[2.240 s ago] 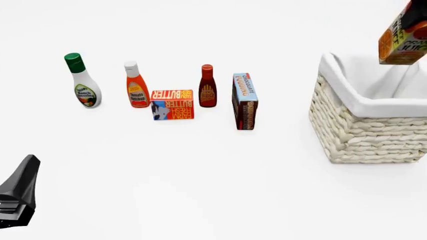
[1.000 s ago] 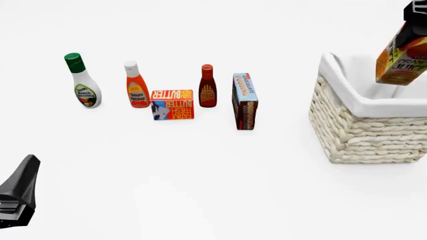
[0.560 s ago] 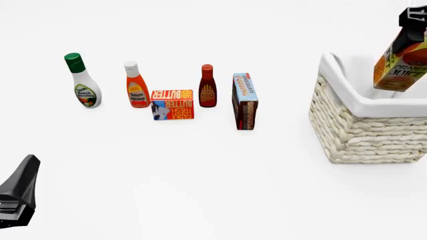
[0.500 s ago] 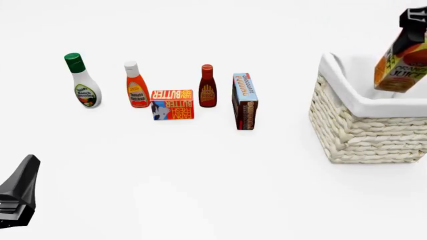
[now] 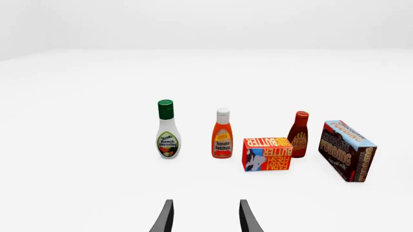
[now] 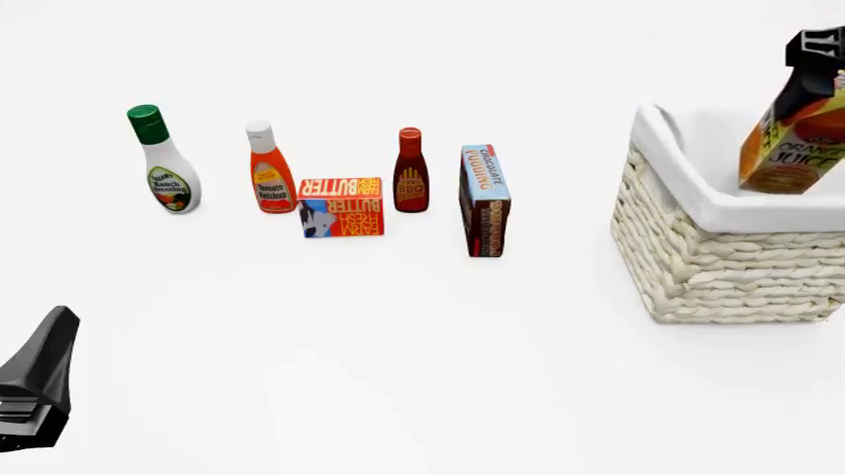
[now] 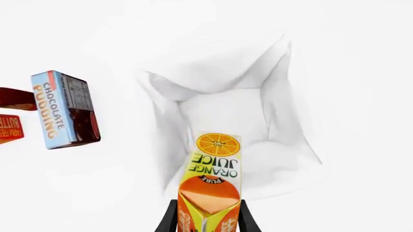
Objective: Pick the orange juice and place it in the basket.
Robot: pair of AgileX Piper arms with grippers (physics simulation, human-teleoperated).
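Observation:
The orange juice carton (image 6: 797, 139) hangs tilted over the open top of the cream woven basket (image 6: 719, 257) at the right, its lower end level with the white cloth rim. My right gripper (image 6: 818, 47) is shut on the carton's top at the frame's right edge. In the right wrist view the carton (image 7: 212, 186) sits between the black fingers (image 7: 170, 218), above the basket's white lining (image 7: 219, 106). My left gripper (image 5: 204, 218) is open and empty, low at the near left (image 6: 38, 381), far from the groceries.
A row of groceries stands left of the basket: ranch dressing bottle (image 6: 164, 163), ketchup bottle (image 6: 269, 170), butter box (image 6: 340, 207), BBQ sauce bottle (image 6: 411, 171) and chocolate pudding box (image 6: 484, 201). The pudding box is the nearest to the basket.
My right gripper has lowered the orange juice carton toward the basket's opening and tilted it further over. The left arm and the groceries have not moved.

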